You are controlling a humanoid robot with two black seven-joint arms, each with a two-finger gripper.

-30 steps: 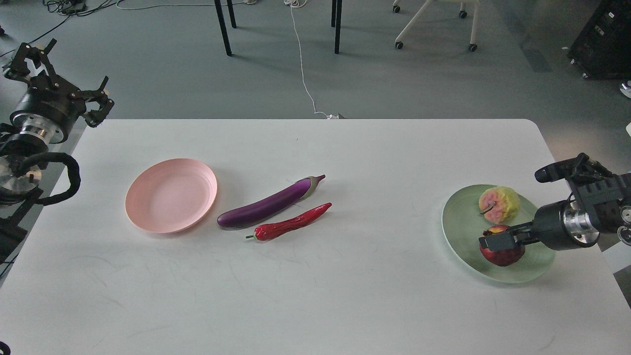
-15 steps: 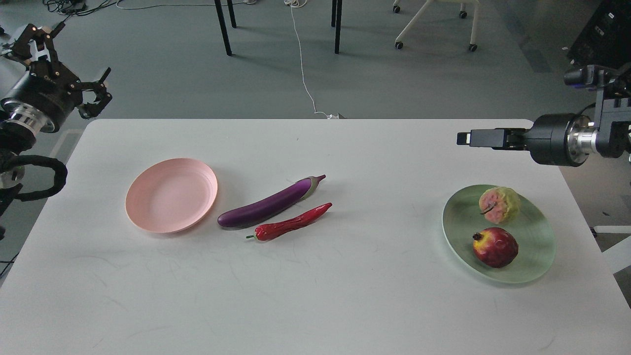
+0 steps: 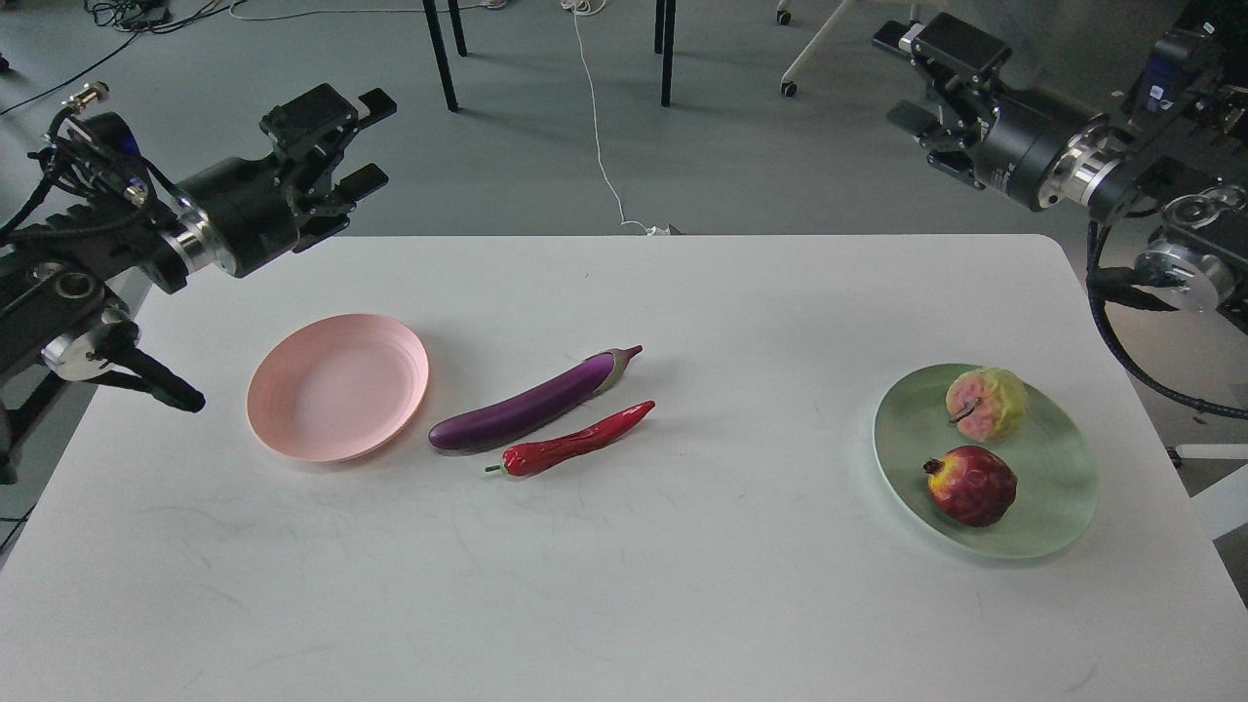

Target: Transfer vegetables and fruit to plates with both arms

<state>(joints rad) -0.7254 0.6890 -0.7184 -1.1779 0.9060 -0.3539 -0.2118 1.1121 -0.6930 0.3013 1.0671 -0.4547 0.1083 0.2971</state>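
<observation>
The purple eggplant (image 3: 531,405) and the red chili pepper (image 3: 575,442) lie side by side on the white table (image 3: 624,585), just right of the empty pink plate (image 3: 336,387). The mint green plate (image 3: 1058,487) at the right holds the pomegranate (image 3: 971,485) and the bumpy yellow-pink fruit (image 3: 986,403). My left gripper (image 3: 341,136) is open and empty, raised over the table's back left edge. My right gripper (image 3: 926,78) is open and empty, raised high beyond the table's back right corner.
Beyond the table's back edge is grey floor with black table legs (image 3: 441,54), a white cable (image 3: 600,146) and a white wheeled chair base (image 3: 858,49). A black case (image 3: 1194,68) stands at the far right.
My right gripper let go of the pomegranate on the green plate, then rose up and back. My left gripper swung in from the far left towards the table's back left.
</observation>
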